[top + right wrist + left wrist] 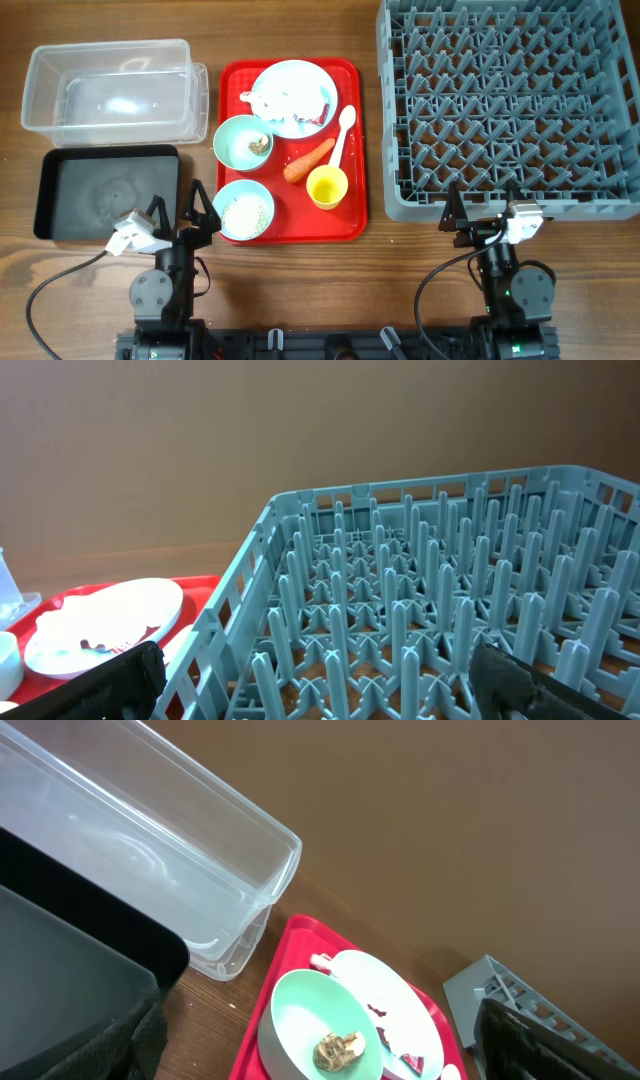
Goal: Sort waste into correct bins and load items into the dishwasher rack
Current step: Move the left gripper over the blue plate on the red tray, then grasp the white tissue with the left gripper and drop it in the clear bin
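Observation:
On the red tray (300,232) stand a light-blue plate (300,68) with crumpled paper and a red wrapper (287,100), a bowl (234,134) holding a brown scrap (258,145), a bowl of rice (246,212), a carrot (309,160), a yellow cup (327,186) and a white spoon (344,130). The clear tub (110,50) and black tray (110,190) lie at the left, and the grey rack (500,208) at the right. My left gripper (182,210) is open and empty near the rice bowl. My right gripper (480,212) is open and empty at the rack's front edge.
The left wrist view shows the tub (150,850), the black tray (60,970), the scrap bowl (300,1010) and the plate (395,995). The right wrist view shows the rack's pegs (420,560) and the plate (110,610). Bare wooden table lies in front.

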